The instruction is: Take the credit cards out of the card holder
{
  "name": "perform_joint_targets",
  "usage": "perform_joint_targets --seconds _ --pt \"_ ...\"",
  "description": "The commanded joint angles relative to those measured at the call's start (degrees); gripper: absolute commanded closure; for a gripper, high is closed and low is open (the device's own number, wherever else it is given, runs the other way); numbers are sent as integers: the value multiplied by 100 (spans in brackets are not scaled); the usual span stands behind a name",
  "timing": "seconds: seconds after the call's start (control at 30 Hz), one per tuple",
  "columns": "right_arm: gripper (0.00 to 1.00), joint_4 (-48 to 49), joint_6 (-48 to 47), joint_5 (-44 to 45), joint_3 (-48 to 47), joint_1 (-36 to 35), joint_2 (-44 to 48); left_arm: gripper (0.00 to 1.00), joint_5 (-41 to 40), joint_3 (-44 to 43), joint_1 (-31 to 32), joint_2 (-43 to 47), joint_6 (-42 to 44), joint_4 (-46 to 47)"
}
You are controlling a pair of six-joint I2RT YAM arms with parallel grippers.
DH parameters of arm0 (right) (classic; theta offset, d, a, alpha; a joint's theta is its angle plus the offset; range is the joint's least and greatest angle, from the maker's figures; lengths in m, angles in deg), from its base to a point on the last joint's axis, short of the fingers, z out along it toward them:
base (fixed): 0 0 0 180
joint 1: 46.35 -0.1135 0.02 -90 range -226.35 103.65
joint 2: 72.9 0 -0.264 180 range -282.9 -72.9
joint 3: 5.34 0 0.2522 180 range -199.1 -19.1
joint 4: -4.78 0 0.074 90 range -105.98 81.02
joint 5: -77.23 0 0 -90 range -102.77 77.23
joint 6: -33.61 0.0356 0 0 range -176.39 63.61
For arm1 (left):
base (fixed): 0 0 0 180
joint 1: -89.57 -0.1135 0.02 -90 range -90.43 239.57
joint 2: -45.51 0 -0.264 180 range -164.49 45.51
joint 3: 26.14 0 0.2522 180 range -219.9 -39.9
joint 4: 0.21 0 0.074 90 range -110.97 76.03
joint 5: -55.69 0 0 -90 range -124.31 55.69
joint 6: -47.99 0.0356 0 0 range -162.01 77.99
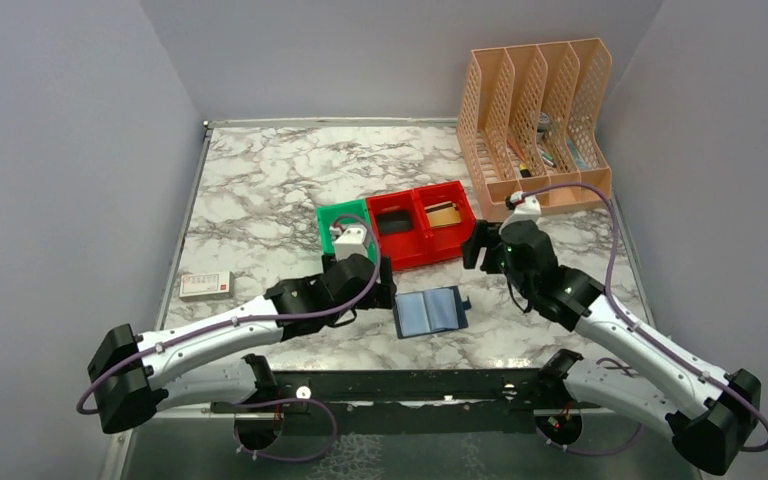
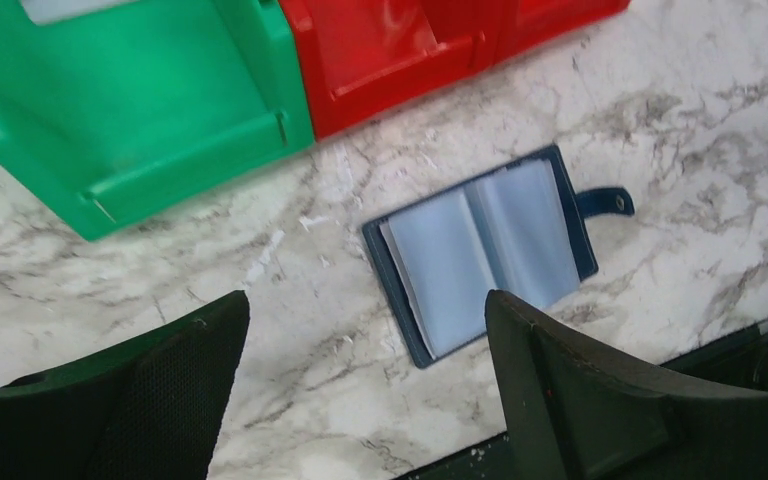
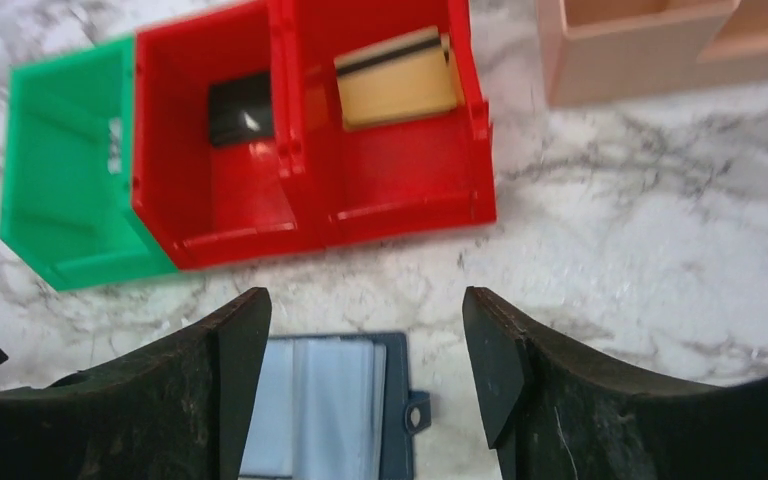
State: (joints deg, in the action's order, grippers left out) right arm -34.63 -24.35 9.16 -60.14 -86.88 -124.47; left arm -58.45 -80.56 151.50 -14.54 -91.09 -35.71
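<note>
**Card holder lies open, both claws spread and empty**

In the top view I see the dark navy-blue bifold card holder (image 1: 432, 312) lying open and flat on the white-and-grey marble table (image 1: 260, 180), just below the middle of the frame. Its pale grey-blue inner sleeves face up, and its snap tab sticks out on the right edge. I cannot tell whether any cards sit in the sleeves.

The left gripper (image 1: 385, 285) hangs just left of the holder. In the left wrist view its two black fingers (image 2: 190, 380) stand wide apart with nothing between them. The holder shows there right of centre, apart from both fingers.

The right gripper (image 1: 475, 250) sits up and to the right of the holder. In its wrist view the jaws are spread and empty too, with the holder at the bottom edge.

Above the holder stands a row of plastic bins. The green bin (image 1: 332, 214) is on the left, then two red bins (image 1: 415, 255). One red bin holds a black card (image 3: 240, 108), the other a tan card with a dark stripe (image 3: 398, 82).

A peach slotted file organiser (image 1: 535, 110) fills the upper right.
</note>
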Motion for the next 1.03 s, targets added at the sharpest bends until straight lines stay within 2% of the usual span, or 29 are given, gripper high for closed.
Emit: perform_joint_targets --seconds 0.0,0.1,0.2,0.33,0.5,0.6,0.77,1.0 --pt "25 1297 -1082 602 -418 -7 237 7 -5 -589 -690 81 1035 -360" --pt "18 1626 -1588 602 -715 -7 187 1 219 -993 -1338 80 1507 -607" --pt "8 1606 -1906 508 -1088 -7 38 1 292 -1407 -1804 97 1893 -833" --pt "6 1266 -2018 168 -1509 -5 -198 1 -104 -1752 -2191 173 2120 -1091" --pt "4 840 -1949 280 -1984 -7 -278 1 -481 -1739 -2229 644 2021 -1136" --pt "4 1025 -1993 307 -1987 -7 -105 1 -616 -1738 -2230 972 1993 -1132" --pt "2 1300 -2417 -255 -2049 -7 -57 1 -776 -1798 -2229 1468 2027 -1122" --pt "0 1484 -2599 126 -2123 -7 -392 1 -827 -1930 -2229 1696 2182 -1133"
